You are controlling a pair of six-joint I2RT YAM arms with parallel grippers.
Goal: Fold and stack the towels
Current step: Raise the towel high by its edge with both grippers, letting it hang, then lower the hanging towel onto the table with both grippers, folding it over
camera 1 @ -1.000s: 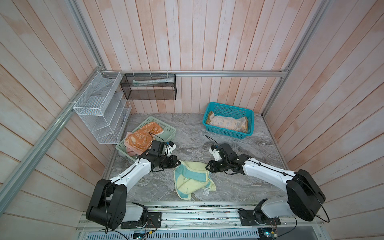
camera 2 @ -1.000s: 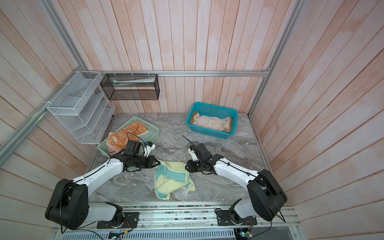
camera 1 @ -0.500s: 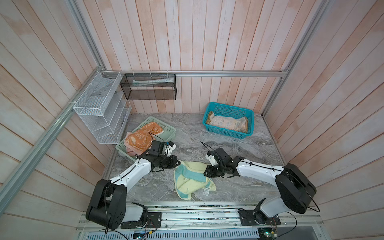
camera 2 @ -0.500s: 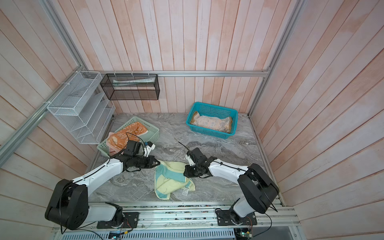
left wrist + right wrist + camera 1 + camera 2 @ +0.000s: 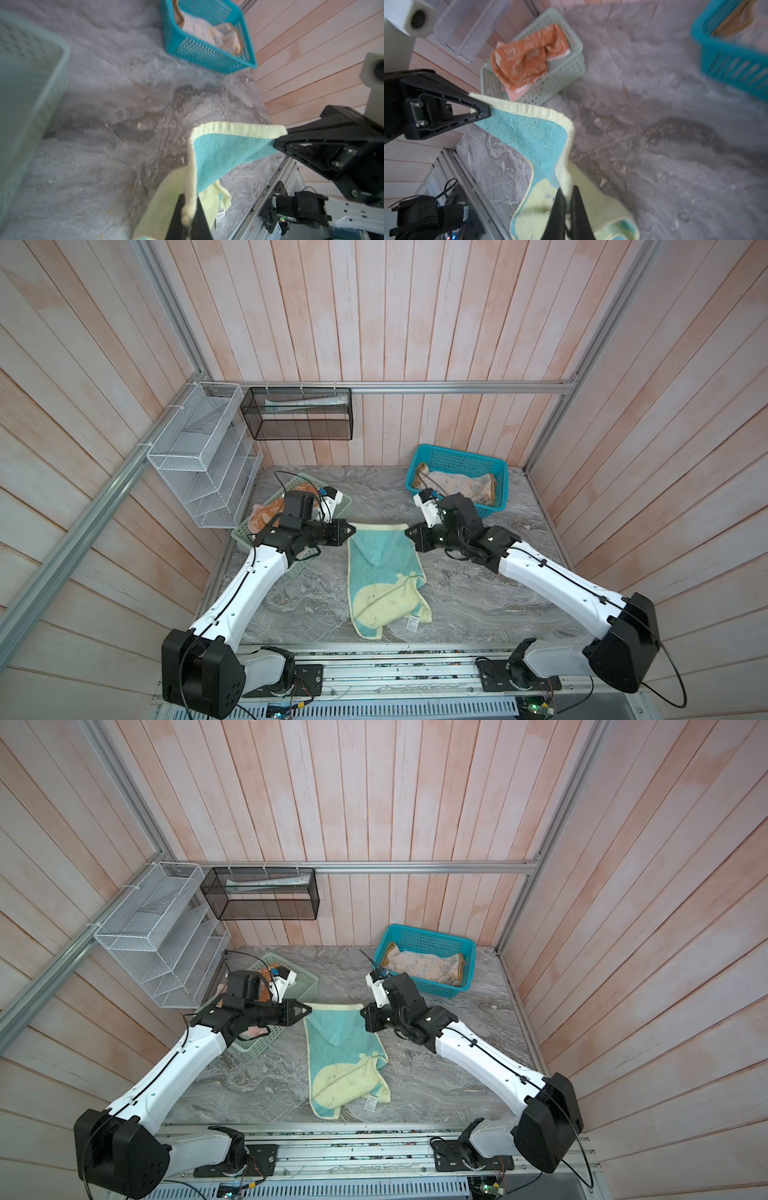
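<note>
- Step in hand looked like spreading out: the yellow-green towel [image 5: 382,572] hung mid-table with its top edge stretched and its tail trailing on the table toward 6 o'clock.
- Left gripper [image 5: 351,531] was pinched tight on its 9 o'clock corner, and right gripper [image 5: 408,532] on the 3 o'clock one.
- Next move, I'd guess: lay it flat without bunching, then fold.
- Paw-print towel [image 5: 457,489] sat in the teal basket [image 5: 457,457] at 1 o'clock.

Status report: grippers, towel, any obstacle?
Left gripper shut on yellow-green towel corner. Right gripper shut on opposite corner. Top edge spans between them, lower end on table. Mint-green basket beside left gripper, clear of towel.
</note>
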